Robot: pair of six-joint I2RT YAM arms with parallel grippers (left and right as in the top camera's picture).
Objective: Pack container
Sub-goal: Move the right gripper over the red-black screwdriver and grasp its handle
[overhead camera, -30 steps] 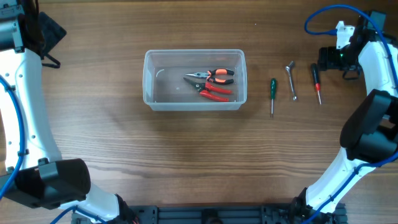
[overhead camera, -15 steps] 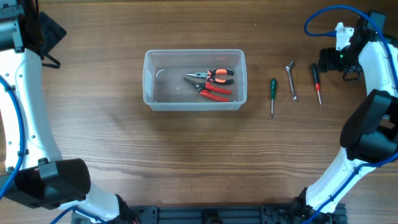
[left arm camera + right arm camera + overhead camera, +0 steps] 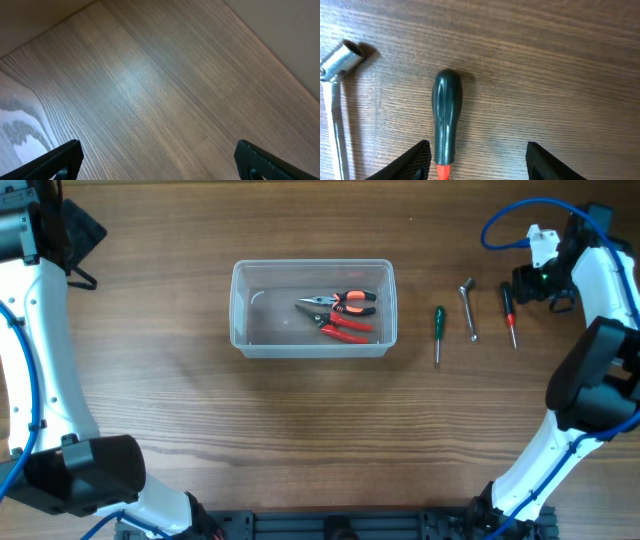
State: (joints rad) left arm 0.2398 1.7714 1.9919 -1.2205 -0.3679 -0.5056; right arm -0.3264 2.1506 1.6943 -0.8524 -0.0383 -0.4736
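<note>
The clear plastic container (image 3: 313, 308) sits on the table left of centre and holds two red-handled pliers (image 3: 345, 315). To its right lie a green-handled screwdriver (image 3: 438, 330), a silver wrench (image 3: 468, 308) and a black-and-red screwdriver (image 3: 509, 313). My right gripper (image 3: 533, 283) is open just beyond the black handle's far end. In the right wrist view the handle (image 3: 446, 115) lies close to the left finger, inside the open jaws (image 3: 479, 160), and the wrench head (image 3: 340, 57) is at the left. My left gripper (image 3: 157, 160) is open over bare wood at the far left.
The table's far edge meets a pale surface in the left wrist view (image 3: 280, 30). A blue cable (image 3: 510, 215) loops above the right arm. The arm bases stand at the near table edge.
My right gripper has shifted slightly to the left and nearer, toward the black-and-red screwdriver's handle end. The tools and the left arm have not moved.
</note>
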